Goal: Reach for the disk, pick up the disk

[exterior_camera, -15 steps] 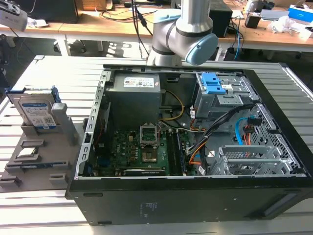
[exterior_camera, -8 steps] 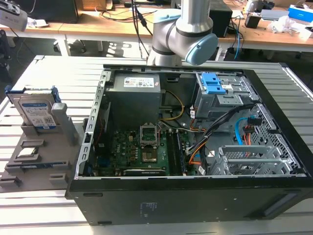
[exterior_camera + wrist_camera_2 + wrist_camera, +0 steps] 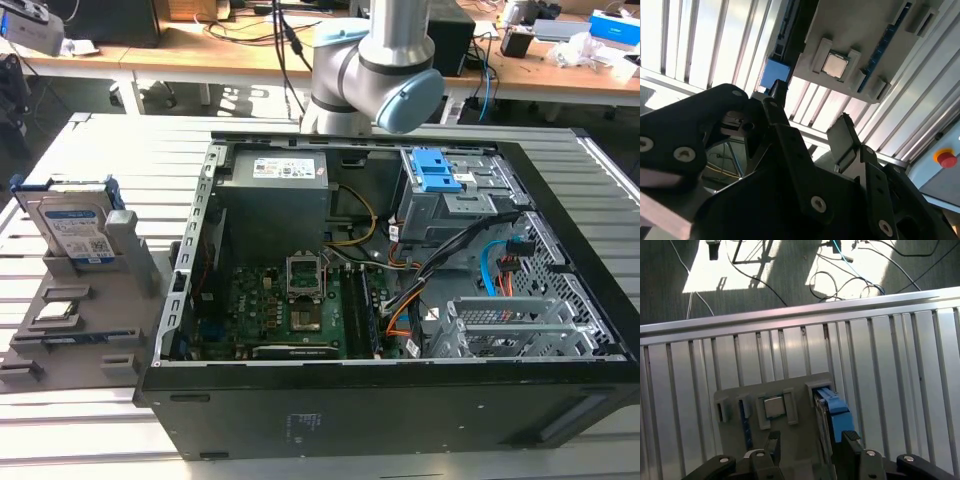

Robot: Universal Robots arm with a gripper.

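Your gripper [image 3: 811,442] hangs spread and empty over the upright hard drive [image 3: 75,225], probably rigid, weighty and slick-faced, so clamp its blue side rails [image 3: 836,412].

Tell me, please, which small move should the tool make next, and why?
Probably a small sideways shift: in the first wrist view the open tool hangs above the holder, and the disk lies near one finger, not centred between them.

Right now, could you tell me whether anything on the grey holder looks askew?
Nothing stands out: the disk stands upright in its slot of the grey holder, the processor chip lies flat in its pocket, and the open gripper hangs above them.
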